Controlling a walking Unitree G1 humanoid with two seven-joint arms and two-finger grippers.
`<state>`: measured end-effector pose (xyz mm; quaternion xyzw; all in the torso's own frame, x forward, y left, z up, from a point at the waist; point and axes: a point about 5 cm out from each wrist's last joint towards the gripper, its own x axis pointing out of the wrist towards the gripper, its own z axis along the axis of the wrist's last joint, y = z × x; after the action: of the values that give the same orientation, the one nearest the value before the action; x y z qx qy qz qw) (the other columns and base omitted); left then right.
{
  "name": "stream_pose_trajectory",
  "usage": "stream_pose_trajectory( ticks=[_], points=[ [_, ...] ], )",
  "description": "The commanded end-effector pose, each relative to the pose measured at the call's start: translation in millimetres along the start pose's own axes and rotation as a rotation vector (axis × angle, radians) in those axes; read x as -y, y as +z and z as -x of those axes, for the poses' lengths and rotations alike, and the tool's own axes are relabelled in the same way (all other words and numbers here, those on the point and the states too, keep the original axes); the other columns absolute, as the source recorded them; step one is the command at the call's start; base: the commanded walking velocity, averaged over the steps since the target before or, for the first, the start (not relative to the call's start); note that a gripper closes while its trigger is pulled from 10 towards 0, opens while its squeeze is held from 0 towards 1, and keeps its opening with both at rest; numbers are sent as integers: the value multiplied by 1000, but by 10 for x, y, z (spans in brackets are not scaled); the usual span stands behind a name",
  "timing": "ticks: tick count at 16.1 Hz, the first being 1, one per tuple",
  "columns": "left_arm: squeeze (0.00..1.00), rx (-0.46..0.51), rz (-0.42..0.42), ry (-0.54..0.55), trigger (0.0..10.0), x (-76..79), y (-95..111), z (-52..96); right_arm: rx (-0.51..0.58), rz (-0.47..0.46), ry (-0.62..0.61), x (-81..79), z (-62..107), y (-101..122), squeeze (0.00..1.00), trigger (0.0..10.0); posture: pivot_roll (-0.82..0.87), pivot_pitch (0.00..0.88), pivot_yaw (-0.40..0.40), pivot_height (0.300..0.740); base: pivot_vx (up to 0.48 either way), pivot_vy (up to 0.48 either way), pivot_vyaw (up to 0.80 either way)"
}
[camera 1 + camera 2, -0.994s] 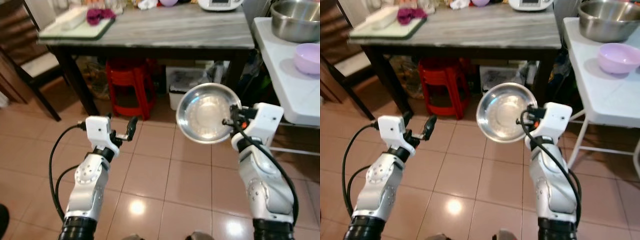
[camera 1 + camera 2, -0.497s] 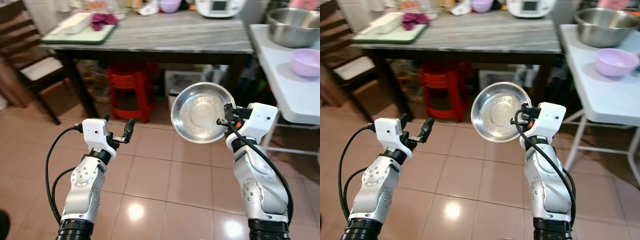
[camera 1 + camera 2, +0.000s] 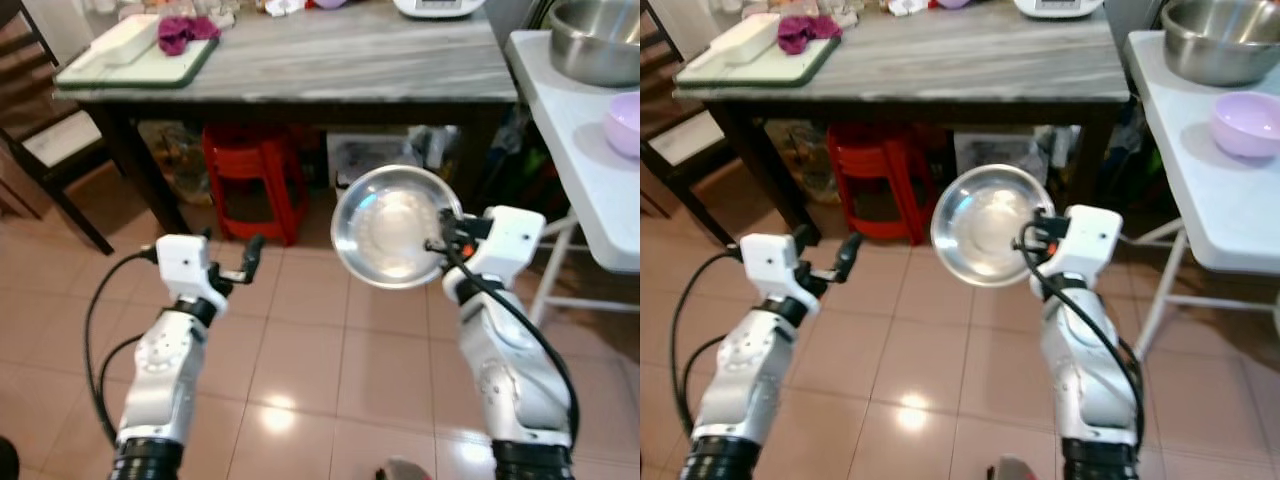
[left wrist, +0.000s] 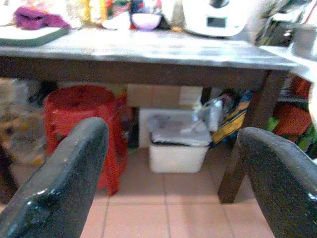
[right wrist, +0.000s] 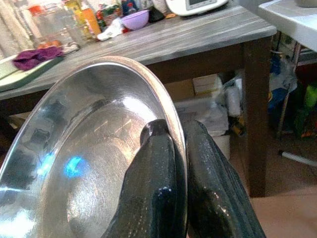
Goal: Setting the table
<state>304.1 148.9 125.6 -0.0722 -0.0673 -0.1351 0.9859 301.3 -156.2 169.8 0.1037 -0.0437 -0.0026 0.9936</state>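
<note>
Right gripper (image 5: 171, 163) fingers pinch rim of round shiny steel bowl (image 3: 392, 226), held tilted upright for carrying toward grey marble-top desk (image 3: 330, 60). Left gripper (image 3: 240, 268) fingers wide, empty, raised ready.

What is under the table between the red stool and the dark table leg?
In the left wrist view, a white plastic bin sits on the floor between the red plastic stool and the dark table leg.
</note>
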Motion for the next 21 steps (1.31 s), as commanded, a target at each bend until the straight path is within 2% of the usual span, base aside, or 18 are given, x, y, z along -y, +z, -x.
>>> stream_pose_trajectory(
  ticks=[1, 14, 16, 21],
  points=[
    [0, -11, -1, 2, 10000, -24, -16, 33, 19, -2, 1, -9, 12, 37, 0, 10000, -150, 123, 84, 740, 398, 0, 563],
    [0, -14, 4, -10, 10000, 14, -22, 13, 12, -28, -11, -1, 6, 20, 0, 10000, -154, 122, 86, 740, 396, 0, 39],
    [0, -15, 4, -11, 10000, 20, -26, 11, 13, -29, -12, 1, 4, 21, 0, 10000, -155, 123, 85, 740, 398, 0, -563],
    [0, -16, 8, -18, 10000, 34, -31, 11, 20, -25, -11, -9, 6, 29, 0, 10000, -157, 119, 86, 740, 397, 0, 0]
  ],
)
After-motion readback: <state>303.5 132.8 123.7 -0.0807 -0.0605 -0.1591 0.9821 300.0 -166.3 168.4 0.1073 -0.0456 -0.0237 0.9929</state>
